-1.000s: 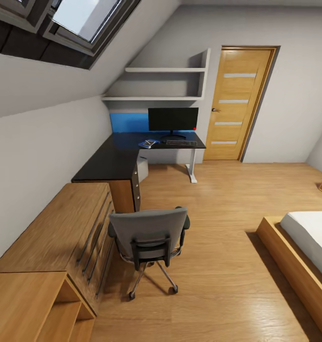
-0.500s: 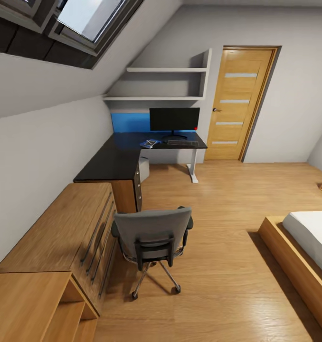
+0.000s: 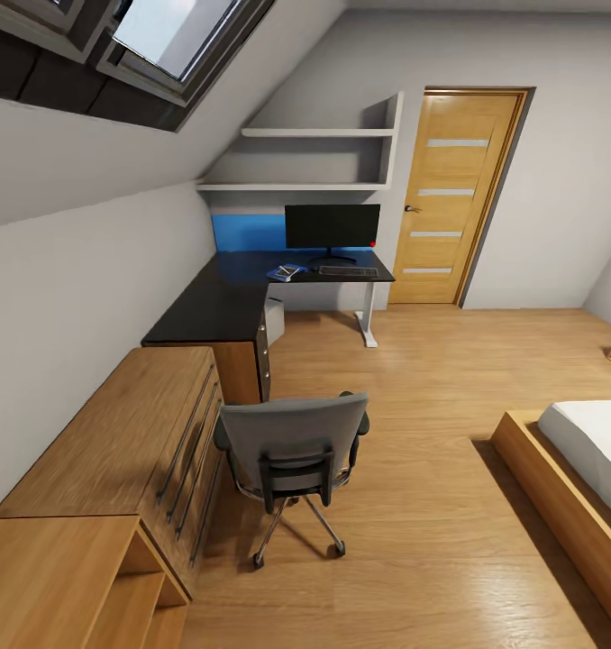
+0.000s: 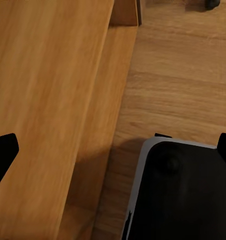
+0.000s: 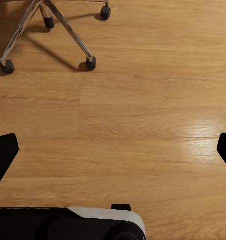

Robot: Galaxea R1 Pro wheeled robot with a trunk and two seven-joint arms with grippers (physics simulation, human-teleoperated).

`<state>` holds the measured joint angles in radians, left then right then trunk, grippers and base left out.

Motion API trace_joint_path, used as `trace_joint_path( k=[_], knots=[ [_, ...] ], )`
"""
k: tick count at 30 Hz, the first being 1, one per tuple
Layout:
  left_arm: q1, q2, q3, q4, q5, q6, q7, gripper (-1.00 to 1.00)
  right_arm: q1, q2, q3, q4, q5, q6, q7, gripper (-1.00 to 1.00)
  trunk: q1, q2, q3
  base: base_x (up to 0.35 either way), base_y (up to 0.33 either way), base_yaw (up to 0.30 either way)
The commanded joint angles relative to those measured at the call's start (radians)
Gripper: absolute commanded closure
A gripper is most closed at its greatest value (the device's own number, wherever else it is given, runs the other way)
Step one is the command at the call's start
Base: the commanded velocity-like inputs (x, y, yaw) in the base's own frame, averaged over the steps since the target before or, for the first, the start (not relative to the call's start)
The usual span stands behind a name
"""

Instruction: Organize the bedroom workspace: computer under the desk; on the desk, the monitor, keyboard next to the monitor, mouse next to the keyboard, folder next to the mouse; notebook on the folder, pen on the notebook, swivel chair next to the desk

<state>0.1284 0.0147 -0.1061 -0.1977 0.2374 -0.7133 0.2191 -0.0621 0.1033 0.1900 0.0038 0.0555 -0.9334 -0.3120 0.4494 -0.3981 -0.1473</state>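
Currently both grippers, left (image 4: 113, 150) and right (image 5: 113, 150), gape wide, holding nothing. Swivel chair (image 3: 292, 446) stands apart from desk (image 3: 224, 302); its back faces camera.

Even, soft daylight fills the room, brightest at the skylight (image 3: 166, 36) at the upper left. The swivel chair (image 3: 292, 451) casts a faint shadow on the wooden floor (image 3: 432, 379). The right wrist view shows a pale glare patch on the boards. Walls bow at the head view's edges; not everything renders sharp.
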Motion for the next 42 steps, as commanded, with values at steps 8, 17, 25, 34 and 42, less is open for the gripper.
trace_joint_path(
  k=[8, 17, 25, 34, 42],
  knots=[
    [0.0, -0.024, -0.01, -0.008, 0.008, 0.004, 0.01, -1.0, -0.001, 0.0, 0.005, 0.001, 0.006, -0.001, -0.013, -1.0, 0.024, -0.044, -0.021, 0.0, 0.0, 0.0],
    [0.0, -0.027, -0.01, -0.008, 0.008, 0.006, 0.012, -1.0, -0.001, 0.0, 0.005, 0.001, 0.006, -0.001, -0.013, -1.0, 0.058, -0.107, -0.049, 0.0, 0.0, 0.0],
    [0.0, -0.027, -0.01, -0.008, 0.008, 0.008, 0.012, -1.0, -0.001, 0.0, 0.005, 0.001, 0.004, -0.001, -0.013, -1.0, 0.089, -0.163, -0.074, 0.0, 0.0, 0.0],
    [0.0, -0.027, -0.01, -0.008, 0.008, 0.009, 0.013, -1.0, -0.001, -0.001, 0.005, 0.001, 0.005, -0.001, -0.013, -1.0, 0.123, -0.226, -0.102, 0.0, 0.0, 0.0],
    [0.0, -0.026, -0.01, -0.008, 0.008, 0.029, 0.013, -1.0, -0.001, -0.002, 0.006, 0.001, 0.008, -0.005, -0.009, -1.0, 0.154, -0.282, -0.127, 0.0, 0.0, 0.0]
  ],
)
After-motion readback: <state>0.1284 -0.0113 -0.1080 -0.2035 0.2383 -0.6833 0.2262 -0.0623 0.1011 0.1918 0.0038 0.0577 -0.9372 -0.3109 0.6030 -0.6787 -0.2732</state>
